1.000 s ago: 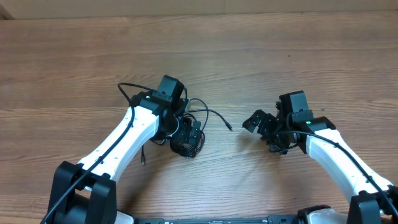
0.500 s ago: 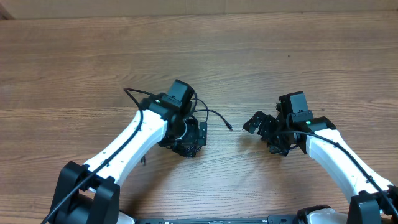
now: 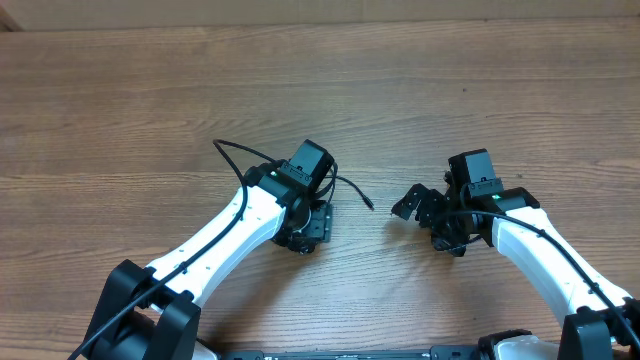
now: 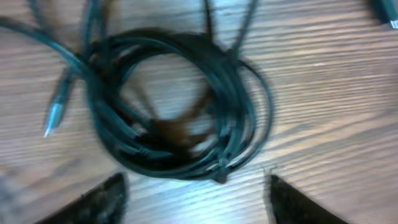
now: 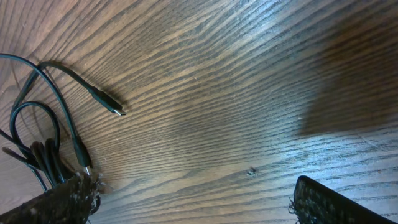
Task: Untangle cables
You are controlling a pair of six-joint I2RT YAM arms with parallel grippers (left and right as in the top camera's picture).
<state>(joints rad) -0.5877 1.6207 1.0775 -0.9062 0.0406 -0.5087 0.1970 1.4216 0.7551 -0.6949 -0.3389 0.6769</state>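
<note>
The cables [image 4: 180, 106] are a coil of thin black cords lying on the wooden table, with a silvery plug [image 4: 55, 115] at its left. My left gripper [image 4: 196, 202] is open and hovers just above the coil's near edge, touching nothing. In the overhead view the left gripper [image 3: 308, 228] covers most of the bundle; one loose strand ends in a plug [image 3: 370, 205] to its right. My right gripper [image 3: 420, 222] is open and empty, right of that plug. The right wrist view shows the plug [image 5: 109, 101] and cable loops [image 5: 43, 149] ahead of the open right gripper [image 5: 193, 205].
The wooden table [image 3: 450, 100] stretches behind and around both arms. A thicker black arm wire [image 3: 228, 152] loops up beside the left wrist. Another plug end [image 4: 385, 12] lies at the top right of the left wrist view.
My left arm has swung to the right, so its wrist now sits over the cable bundle. The bundle and the right arm have stayed put.
</note>
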